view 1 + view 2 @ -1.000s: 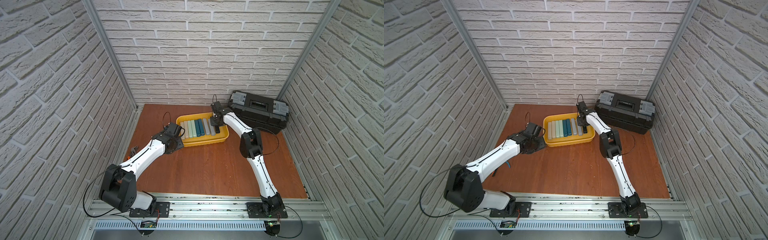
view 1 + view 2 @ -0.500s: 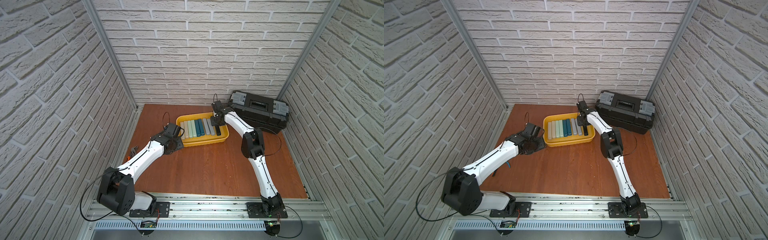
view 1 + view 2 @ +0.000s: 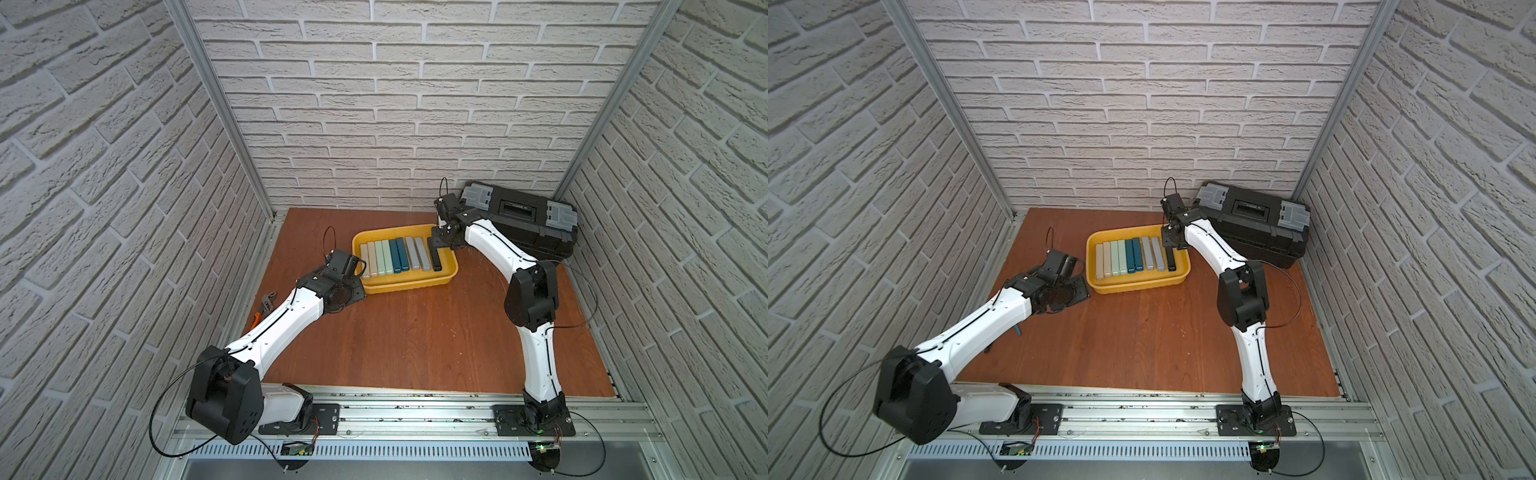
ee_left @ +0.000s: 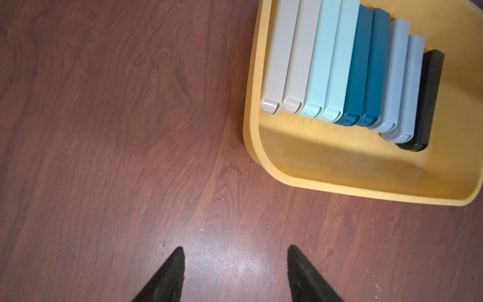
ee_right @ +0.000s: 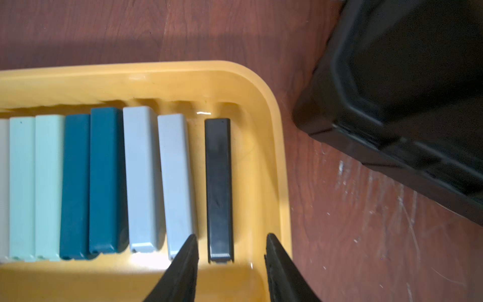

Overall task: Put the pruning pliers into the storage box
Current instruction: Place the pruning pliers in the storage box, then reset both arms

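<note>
coloured bars (image 5: 107,180) rowed in yellow tray (image 5: 277,146) | right claw (image 5: 231,235) slightly parted astride black bar (image 5: 218,183) end, no grip | left claw (image 4: 235,248) parted, empty | likely light, stiff, slick; pinch long sides

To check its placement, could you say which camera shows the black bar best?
The right wrist view: the black bar lies whole and close in the yellow tray. The left wrist view shows it foreshortened; both top views, tiny.
</note>
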You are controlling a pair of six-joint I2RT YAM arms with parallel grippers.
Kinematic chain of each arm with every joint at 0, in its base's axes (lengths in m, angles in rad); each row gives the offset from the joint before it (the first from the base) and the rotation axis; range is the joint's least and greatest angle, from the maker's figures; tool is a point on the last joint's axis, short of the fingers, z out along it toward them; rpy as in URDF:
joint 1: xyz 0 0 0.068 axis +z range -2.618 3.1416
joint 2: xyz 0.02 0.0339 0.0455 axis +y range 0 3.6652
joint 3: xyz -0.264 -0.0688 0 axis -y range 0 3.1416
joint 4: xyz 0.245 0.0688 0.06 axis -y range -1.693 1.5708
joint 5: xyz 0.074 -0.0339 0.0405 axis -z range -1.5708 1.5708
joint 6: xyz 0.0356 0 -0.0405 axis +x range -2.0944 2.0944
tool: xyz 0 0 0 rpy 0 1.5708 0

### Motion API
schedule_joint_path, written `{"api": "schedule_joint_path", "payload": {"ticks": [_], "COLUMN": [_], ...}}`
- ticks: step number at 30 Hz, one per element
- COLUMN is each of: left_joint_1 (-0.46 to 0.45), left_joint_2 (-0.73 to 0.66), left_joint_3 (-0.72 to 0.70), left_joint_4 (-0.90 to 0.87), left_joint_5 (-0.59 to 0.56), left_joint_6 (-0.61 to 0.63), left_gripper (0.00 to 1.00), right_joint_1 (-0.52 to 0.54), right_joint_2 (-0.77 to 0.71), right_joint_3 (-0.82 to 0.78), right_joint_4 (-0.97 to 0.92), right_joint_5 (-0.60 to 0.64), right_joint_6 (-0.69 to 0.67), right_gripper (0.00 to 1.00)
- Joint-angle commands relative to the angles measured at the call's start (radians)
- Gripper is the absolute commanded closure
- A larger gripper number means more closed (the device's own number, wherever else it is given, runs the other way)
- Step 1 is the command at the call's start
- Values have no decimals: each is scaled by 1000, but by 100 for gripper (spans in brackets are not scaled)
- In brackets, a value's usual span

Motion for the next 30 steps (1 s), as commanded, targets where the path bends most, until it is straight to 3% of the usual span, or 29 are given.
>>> {"api": "schedule_joint_path", "payload": {"ticks": [1,11,16,19,22,25,30], "left_joint_1": [-5,-6,-11,-14,-20,-23,-31], "left_joint_2": [-44,-88,-117,-132,-144,-152,-161], "left_joint_3": [-25,-63,-68,-73,-79,-92,-111], "left_joint_4": [16,24,16,11,4,1,-4], "left_joint_5": [-3,-17,-26,-29,-36,-37,-35], "left_joint_6": [22,21,21,12,9,7,13], "left_gripper": [37,37,37,37,37,38,41], "right_joint_1": [-2,-1,-1,-1,-1,-1,4], "right_joint_2": [-127,-333,-353,-333,-339,-383,-529], "right_joint_3": [-109,-472,-529,-506,-504,-540,-689], "right_joint_4": [47,113,132,111,106,113,154], "right_joint_5": [38,65,51,55,48,45,44], "right_joint_6": [28,89,107,102,105,116,127], "right_gripper": [59,67,58,59,61,70,77]}}
